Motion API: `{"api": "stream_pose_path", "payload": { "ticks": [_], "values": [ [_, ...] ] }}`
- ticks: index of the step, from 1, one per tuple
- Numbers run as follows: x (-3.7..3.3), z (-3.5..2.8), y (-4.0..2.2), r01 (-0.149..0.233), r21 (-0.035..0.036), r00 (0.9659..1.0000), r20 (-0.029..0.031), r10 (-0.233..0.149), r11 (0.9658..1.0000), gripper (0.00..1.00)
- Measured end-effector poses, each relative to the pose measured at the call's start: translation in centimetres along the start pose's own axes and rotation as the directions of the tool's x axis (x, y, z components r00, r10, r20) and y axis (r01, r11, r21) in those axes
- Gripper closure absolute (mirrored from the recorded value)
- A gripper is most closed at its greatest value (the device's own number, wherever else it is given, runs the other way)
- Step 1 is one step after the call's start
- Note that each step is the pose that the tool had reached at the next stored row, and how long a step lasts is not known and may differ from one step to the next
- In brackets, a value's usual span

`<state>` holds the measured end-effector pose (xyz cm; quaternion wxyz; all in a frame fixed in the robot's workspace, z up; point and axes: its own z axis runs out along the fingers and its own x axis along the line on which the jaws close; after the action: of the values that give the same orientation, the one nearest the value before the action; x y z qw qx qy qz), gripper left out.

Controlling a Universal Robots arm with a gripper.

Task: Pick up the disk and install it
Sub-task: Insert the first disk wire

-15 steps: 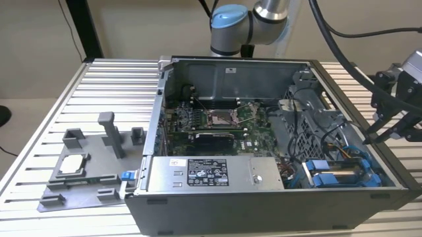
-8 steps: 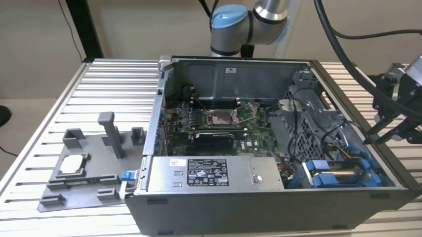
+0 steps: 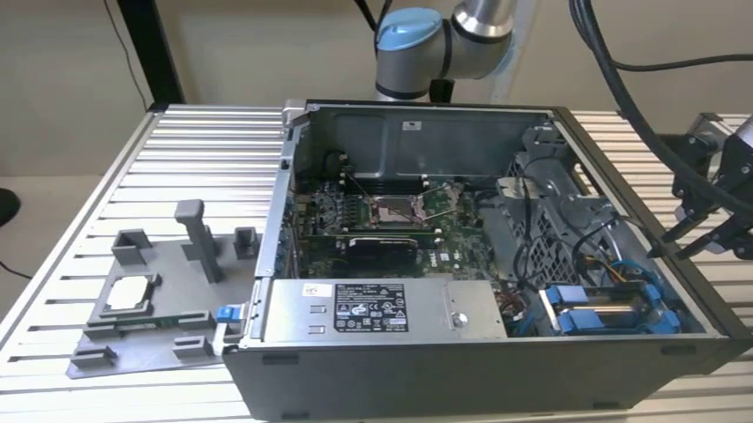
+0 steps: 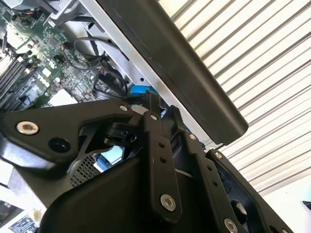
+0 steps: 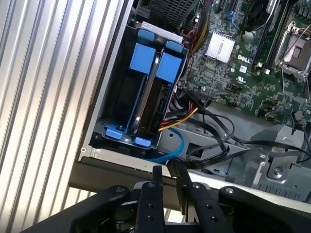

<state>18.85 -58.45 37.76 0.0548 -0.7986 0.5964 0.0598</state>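
Observation:
The disk [image 3: 612, 307] stands on edge in the drive bay at the near corner of the open computer case, on the exterior view's right, held in its blue bracket [image 5: 158, 58]. In the first wrist view its dark narrow edge [image 5: 148, 104] runs between the blue tabs, with red, yellow and blue cables beside it. My gripper [image 3: 676, 240] hangs just outside the case's wall by that bay, apart from the disk. Its black fingers [image 5: 156, 175] stand apart, open with nothing between them. In the second wrist view the fingertips [image 4: 151, 104] sit near the case rim.
The case's black rim [image 4: 194, 73] runs right by the gripper. Inside lie the motherboard [image 3: 389, 220], a long grey box [image 3: 365, 308] and loose cables [image 5: 214, 145]. A grey fixture tray [image 3: 176, 264] holding a small silver chip [image 3: 130, 293] sits on the slatted table [image 3: 212, 159], on the exterior view's left.

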Motion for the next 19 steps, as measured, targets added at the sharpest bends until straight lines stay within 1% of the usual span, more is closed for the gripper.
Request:
{"api": "stream_pose_path", "payload": {
  "ticks": [5,8,9,11,13,14,16,19],
  "values": [
    [0.34,0.28,-0.11,0.011,-0.001,0.9999,0.0038,-0.011,0.9999,0.0],
    [0.43,0.51,-0.11,0.028,-0.0054,0.9996,0.0065,-0.028,0.9996,0.0],
    [0.44,0.53,-0.11,0.037,-0.0069,0.9993,0.0088,-0.037,0.9993,0.0],
    [0.44,0.59,-0.11,0.059,-0.0091,0.9981,0.0172,-0.059,0.9982,0.0],
    [0.44,0.62,-0.11,0.084,-0.0109,0.9961,0.0249,-0.084,0.9964,0.0],
    [0.45,0.64,-0.11,0.098,-0.0123,0.9949,0.0276,-0.097,0.9951,0.0],
    [0.46,0.76,-0.11,0.126,-0.0168,0.9916,0.0298,-0.126,0.9918,0.0],
    [0.51,1.0,-0.11,0.17,-0.0237,0.985,0.032,-0.169,0.9851,0.0]
  ]
}}
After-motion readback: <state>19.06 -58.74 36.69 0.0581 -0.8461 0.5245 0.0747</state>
